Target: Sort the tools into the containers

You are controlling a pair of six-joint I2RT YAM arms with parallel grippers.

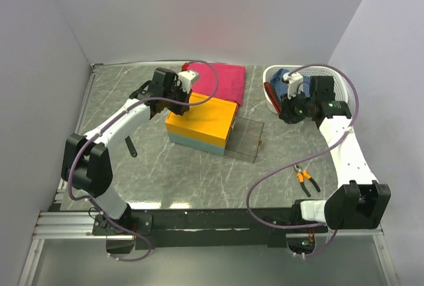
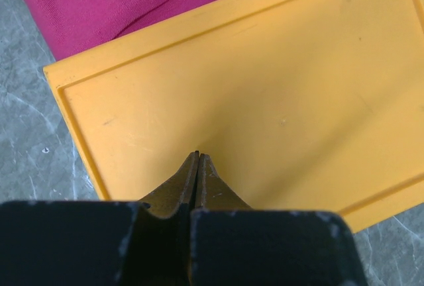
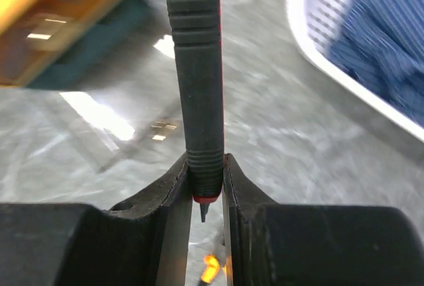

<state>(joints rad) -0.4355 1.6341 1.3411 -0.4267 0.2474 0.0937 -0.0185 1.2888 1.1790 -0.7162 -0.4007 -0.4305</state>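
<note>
Marble table (image 1: 199,180) — orange-top box (image 1: 202,120), pink cloth (image 1: 222,82) behind, white basket (image 1: 341,84) R, orange pliers (image 1: 305,177), dark tool (image 1: 131,147) L.

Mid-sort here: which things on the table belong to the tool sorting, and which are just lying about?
Job: dark-handled tool in the right gripper; orange-handled pliers; small dark tool lying loose at left; orange-topped box; white basket.
Lying about: pink cloth; blue cloth in the basket.

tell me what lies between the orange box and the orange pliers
Top view: a clear panel lies flat beside the orange box, then marble tabletop up to the orange pliers.
</note>
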